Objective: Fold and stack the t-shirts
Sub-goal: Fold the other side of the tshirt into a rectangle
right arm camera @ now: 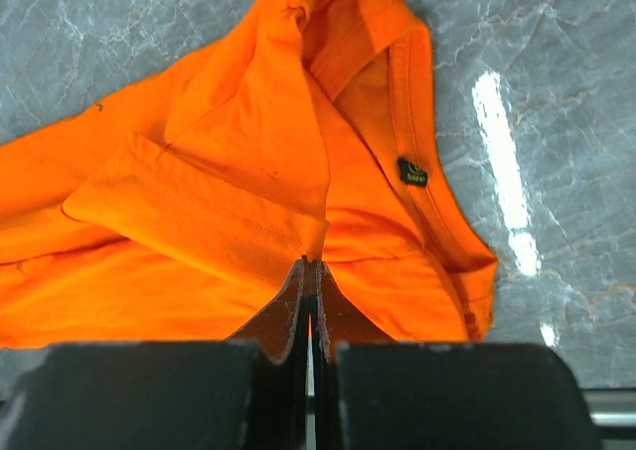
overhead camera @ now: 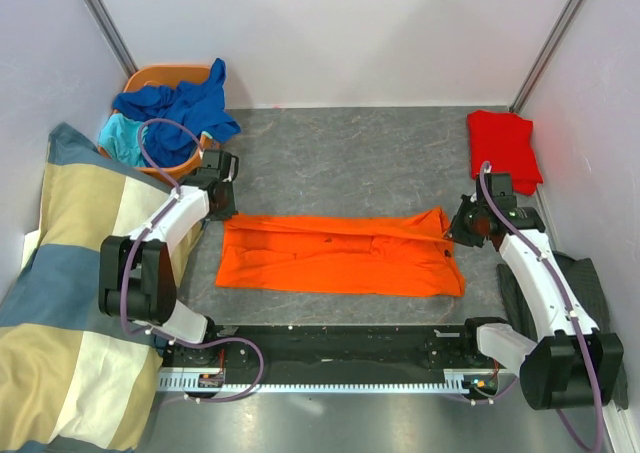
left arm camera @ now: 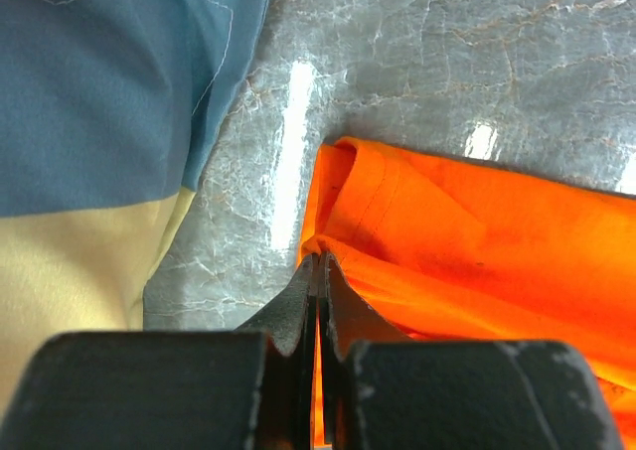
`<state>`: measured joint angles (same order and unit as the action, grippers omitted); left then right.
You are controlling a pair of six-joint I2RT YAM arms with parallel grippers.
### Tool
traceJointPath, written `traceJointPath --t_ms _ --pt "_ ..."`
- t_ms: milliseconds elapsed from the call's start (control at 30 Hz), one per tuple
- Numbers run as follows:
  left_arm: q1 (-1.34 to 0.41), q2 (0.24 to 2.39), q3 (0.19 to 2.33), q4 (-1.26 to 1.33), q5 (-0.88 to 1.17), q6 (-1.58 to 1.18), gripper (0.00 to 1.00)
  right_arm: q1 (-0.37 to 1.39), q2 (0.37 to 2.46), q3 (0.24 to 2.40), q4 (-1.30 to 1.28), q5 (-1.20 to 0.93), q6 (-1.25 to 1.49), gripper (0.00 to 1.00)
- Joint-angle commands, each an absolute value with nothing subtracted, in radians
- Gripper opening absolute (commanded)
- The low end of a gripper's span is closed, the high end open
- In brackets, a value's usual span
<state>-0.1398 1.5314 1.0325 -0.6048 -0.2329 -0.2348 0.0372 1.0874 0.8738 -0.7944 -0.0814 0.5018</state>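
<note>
Fabric of a bright orange cotton t-shirt [overhead camera: 340, 258] stretches left to right across the middle of the grey marbled counter [overhead camera: 350, 153], folded lengthways into a long band with its collar end on the right. The left end effector [overhead camera: 227, 216] has its jaws pressed together on a fold at the shirt's left edge, just beside a big blue, cream and yellow checked blanket [overhead camera: 70, 303]. The right end effector [overhead camera: 452, 235] is likewise clamped narrow on a fold at the collar end, near a small dark label [right arm camera: 412, 171]. A folded red t-shirt [overhead camera: 505, 145] lies at the far right of the counter. At the far left, an orange plastic basket [overhead camera: 160, 76] holds two more: a crumpled royal blue t-shirt [overhead camera: 185, 103] and a turquoise t-shirt [overhead camera: 122, 138].
</note>
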Motion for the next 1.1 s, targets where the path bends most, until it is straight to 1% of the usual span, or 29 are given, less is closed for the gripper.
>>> traceJointPath --t_ms 0,333,533,567,600,633,667,733,767,833,967,1000,1067 --pt "-0.141 1.474 1.016 -0.623 -0.224 -0.227 0.02 0.038 1.043 0.868 -0.848 -0.072 0.509 0.0" --pt "-0.141 1.454 0.956 -0.65 -0.198 -0.227 0.02 0.038 1.028 0.821 -0.864 -0.08 0.509 0.01" --pt "-0.141 1.496 0.971 -0.681 -0.216 -0.238 0.02 0.038 1.046 0.811 -0.861 -0.106 0.496 0.06" --pt "-0.14 1.505 0.974 -0.692 -0.219 -0.241 0.02 0.038 1.048 0.81 -0.861 -0.11 0.494 0.11" --pt "-0.141 1.505 0.976 -0.695 -0.225 -0.248 0.02 0.038 1.054 0.81 -0.864 -0.118 0.488 0.19" --pt "-0.141 1.503 0.976 -0.698 -0.236 -0.253 0.04 0.037 1.058 0.81 -0.867 -0.118 0.486 0.31" --pt "-0.141 1.487 0.974 -0.701 -0.247 -0.258 0.11 0.038 1.057 0.81 -0.868 -0.118 0.486 0.5" --pt "-0.141 1.457 0.97 -0.704 -0.294 -0.284 0.22 0.038 1.049 0.813 -0.87 -0.107 0.488 0.52" --pt "-0.141 1.438 0.969 -0.707 -0.314 -0.296 0.36 0.038 1.048 0.821 -0.871 -0.106 0.489 0.53" --pt "-0.141 1.355 0.966 -0.713 -0.363 -0.325 0.58 0.038 1.045 0.834 -0.871 -0.091 0.492 0.56" --pt "-0.14 1.186 0.966 -0.716 -0.414 -0.376 0.57 0.038 1.063 0.857 -0.861 -0.074 0.488 0.61" --pt "-0.141 1.158 0.969 -0.719 -0.417 -0.388 0.61 0.037 1.075 0.861 -0.858 -0.077 0.486 0.61" --pt "-0.141 1.091 0.971 -0.718 -0.437 -0.397 0.61 0.038 1.086 0.87 -0.844 -0.074 0.48 0.63"
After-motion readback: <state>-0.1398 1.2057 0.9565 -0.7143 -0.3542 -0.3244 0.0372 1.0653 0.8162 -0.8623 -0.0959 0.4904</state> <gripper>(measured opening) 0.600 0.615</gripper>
